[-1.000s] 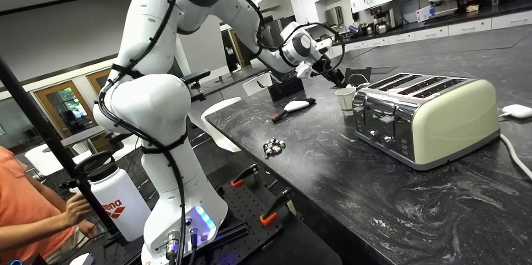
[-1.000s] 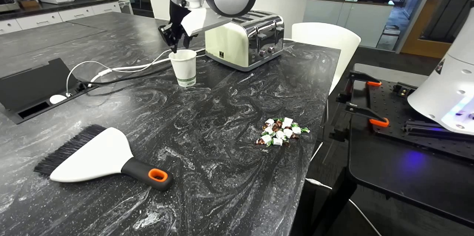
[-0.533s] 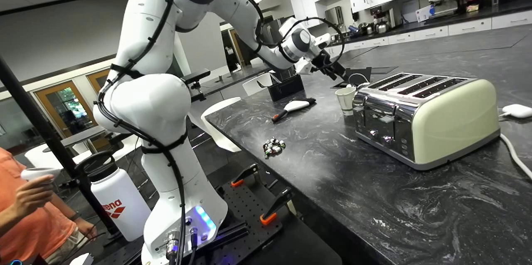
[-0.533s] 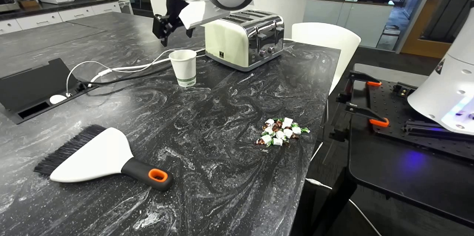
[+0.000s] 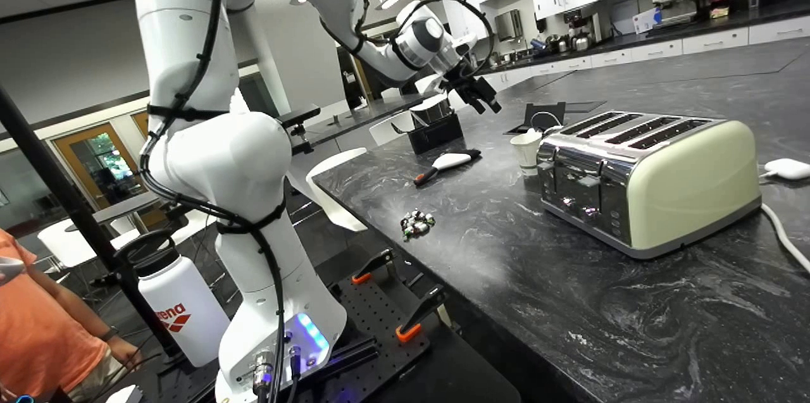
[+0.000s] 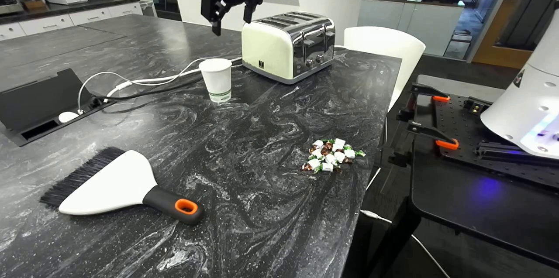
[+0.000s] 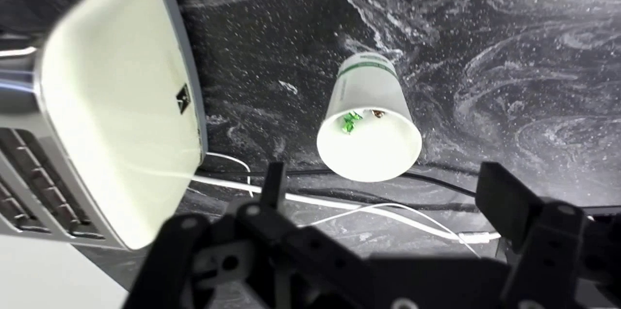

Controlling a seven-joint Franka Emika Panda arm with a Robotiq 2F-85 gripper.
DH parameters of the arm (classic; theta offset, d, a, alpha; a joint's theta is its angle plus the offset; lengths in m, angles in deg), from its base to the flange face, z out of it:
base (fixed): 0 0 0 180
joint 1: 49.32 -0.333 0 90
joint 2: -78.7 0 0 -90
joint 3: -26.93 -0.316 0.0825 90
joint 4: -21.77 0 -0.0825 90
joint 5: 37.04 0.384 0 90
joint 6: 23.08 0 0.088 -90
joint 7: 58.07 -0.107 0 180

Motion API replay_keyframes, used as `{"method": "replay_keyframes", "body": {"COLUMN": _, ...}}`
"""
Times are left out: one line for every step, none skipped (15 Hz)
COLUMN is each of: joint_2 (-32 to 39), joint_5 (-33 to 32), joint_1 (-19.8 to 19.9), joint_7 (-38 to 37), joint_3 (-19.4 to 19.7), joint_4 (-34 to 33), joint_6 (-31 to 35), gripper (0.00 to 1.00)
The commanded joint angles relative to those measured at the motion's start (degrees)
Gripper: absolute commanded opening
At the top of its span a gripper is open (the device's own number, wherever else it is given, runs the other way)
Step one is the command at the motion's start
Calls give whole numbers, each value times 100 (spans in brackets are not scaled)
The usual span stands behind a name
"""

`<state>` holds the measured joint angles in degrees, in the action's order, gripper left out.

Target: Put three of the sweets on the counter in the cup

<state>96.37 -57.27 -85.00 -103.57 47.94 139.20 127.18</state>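
Aloft, the hand (image 6: 232,25) gapes wide and empty, with sweets (image 7: 349,122) inside the cup (image 7: 367,89).

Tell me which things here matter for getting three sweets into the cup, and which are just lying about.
Part of the job:
sweets, heaped near the edge
dark counter they lie on
paper cup, upright
green and brown bits inside it, probably sweets
gripper, open, holding nothing

Just lying about:
toaster
brush
white cable
white bottle
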Motion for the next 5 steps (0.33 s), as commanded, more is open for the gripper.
{"method": "replay_keyframes", "body": {"joint_2": -1132, "joint_5": -378, "joint_1": 508, "joint_7": -296, "joint_3": -721, "joint_4": 808, "joint_6": -728, "gripper": 100}}
{"method": "replay_keyframes", "body": {"joint_2": -1310, "joint_5": -394, "joint_1": 709, "joint_7": -333, "joint_3": -986, "joint_4": 937, "joint_6": -847, "gripper": 100}}
{"method": "replay_keyframes", "body": {"joint_2": -1458, "joint_5": -359, "joint_1": 919, "joint_7": -319, "joint_3": -1256, "joint_4": 1068, "joint_6": -911, "gripper": 100}}
{"method": "replay_keyframes", "body": {"joint_2": -1595, "joint_5": -289, "joint_1": 1140, "joint_7": -290, "joint_3": -1525, "joint_4": 1211, "joint_6": -912, "gripper": 100}}
{"method": "replay_keyframes", "body": {"joint_2": -1695, "joint_5": -236, "joint_1": 1323, "joint_7": -266, "joint_3": -1739, "joint_4": 1331, "joint_6": -868, "gripper": 100}}
